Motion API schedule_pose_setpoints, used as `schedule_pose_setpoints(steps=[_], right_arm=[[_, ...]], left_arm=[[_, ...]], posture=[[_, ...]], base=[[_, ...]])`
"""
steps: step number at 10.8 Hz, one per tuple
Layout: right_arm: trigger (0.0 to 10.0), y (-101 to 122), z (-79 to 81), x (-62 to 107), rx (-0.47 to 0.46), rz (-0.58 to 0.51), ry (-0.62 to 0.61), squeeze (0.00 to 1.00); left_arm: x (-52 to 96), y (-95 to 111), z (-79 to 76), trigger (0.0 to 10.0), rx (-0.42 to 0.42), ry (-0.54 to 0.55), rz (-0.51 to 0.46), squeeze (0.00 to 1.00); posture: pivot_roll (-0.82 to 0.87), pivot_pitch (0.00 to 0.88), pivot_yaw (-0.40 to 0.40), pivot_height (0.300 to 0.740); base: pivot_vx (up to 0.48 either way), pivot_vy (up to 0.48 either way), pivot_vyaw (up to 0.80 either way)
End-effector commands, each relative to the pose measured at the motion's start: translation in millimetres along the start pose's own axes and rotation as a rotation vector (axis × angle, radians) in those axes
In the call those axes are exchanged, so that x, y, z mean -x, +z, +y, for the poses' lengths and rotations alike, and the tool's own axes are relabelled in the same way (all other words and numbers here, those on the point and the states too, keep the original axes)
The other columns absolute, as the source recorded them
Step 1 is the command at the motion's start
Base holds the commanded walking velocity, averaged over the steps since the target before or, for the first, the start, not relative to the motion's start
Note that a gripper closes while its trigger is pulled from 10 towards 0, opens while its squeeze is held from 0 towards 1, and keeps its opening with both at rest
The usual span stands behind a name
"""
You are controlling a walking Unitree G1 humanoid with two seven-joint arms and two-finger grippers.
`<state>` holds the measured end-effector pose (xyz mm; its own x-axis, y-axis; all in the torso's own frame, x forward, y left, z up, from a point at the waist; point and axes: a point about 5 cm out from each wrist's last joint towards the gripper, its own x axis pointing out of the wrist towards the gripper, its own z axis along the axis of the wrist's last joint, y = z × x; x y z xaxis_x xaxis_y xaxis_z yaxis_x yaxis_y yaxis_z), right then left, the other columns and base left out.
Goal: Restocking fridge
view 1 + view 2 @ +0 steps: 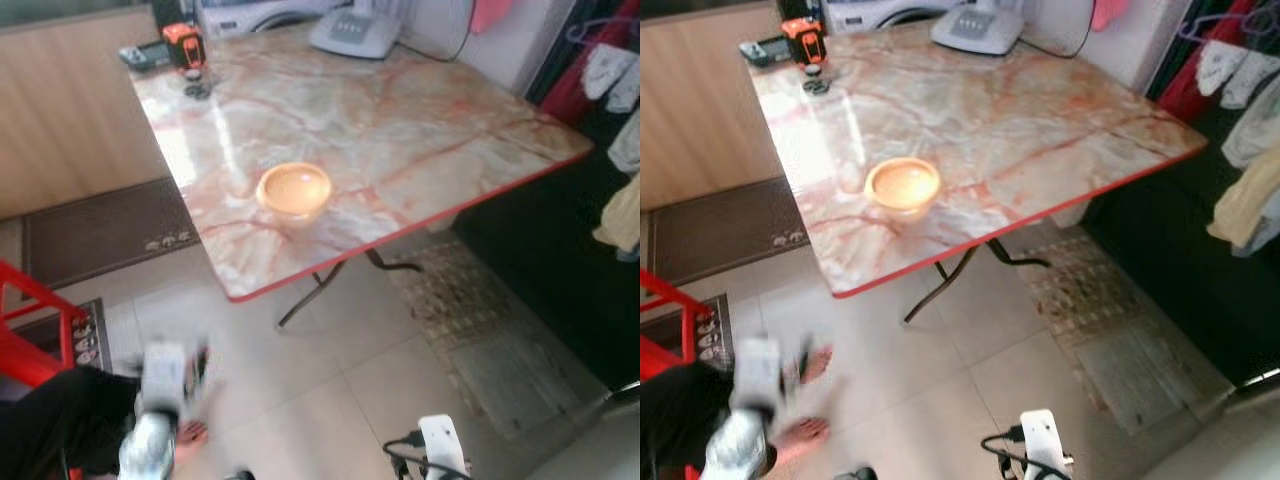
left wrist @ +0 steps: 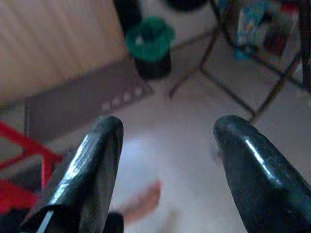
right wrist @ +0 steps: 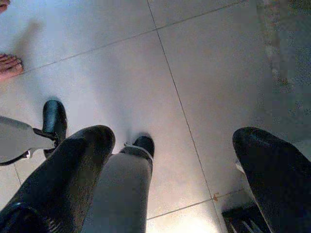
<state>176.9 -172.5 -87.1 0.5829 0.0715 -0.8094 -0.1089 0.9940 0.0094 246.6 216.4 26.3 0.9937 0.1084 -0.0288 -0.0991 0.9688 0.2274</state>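
An orange bowl (image 1: pixel 293 189) sits near the marble table's (image 1: pixel 420 130) front edge; a grey device (image 1: pixel 355 33) at its far edge.

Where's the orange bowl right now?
The orange bowl sits on the marble table, near its front edge toward the robot's left, standing alone.

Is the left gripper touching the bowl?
Apart. The left eye view shows the bowl on the table, while the left gripper, fingers open, hangs low over the floor, well short of it.
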Motion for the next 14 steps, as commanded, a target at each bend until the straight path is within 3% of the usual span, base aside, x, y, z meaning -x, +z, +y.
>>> schedule_pose_setpoints(steps=[1,4,6,8,10,14], right_arm=[[10.0,-7.3,-1.4,1.6,-0.018,0.022,-0.008,0.00],[10.0,-6.3,-2.0,1.5,-0.024,0.018,-0.010,0.00],[10.0,-4.3,-4.0,1.2,-0.024,0.017,-0.015,0.00],[10.0,-2.2,-5.5,0.9,-0.034,0.012,-0.028,0.00],[10.0,-1.1,-5.1,0.5,-0.043,0.009,-0.030,0.00],[10.0,0.0,-3.8,0.0,-0.061,0.007,-0.038,0.00]], left_arm=[[8.7,1.7,-1.8,10.0,-0.014,-0.004,-0.022,0.00],[33.3,31.8,-1.8,10.0,-0.075,0.018,-0.135,0.00],[23.1,65.9,7.7,10.0,-0.091,0.074,-0.249,0.00],[-3.9,121.9,9.9,10.0,-0.069,0.094,-0.391,0.00],[-13.6,145.8,7.8,10.0,-0.019,0.068,-0.435,0.00],[-19.0,154.1,-3.5,10.0,0.025,0.008,-0.402,0.00]], posture=[[-0.11,0.128,-0.036,0.740],[-0.11,0.144,-0.039,0.740],[-0.09,0.167,-0.054,0.740],[-0.12,0.178,-0.064,0.740],[-0.12,0.186,-0.062,0.740],[-0.12,0.195,-0.052,0.740]], base=[[0.000,0.000,0.00],[0.000,0.000,0.00],[0.000,0.000,0.00],[0.000,0.000,0.00],[0.000,0.000,0.00],[0.000,0.000,0.00]])
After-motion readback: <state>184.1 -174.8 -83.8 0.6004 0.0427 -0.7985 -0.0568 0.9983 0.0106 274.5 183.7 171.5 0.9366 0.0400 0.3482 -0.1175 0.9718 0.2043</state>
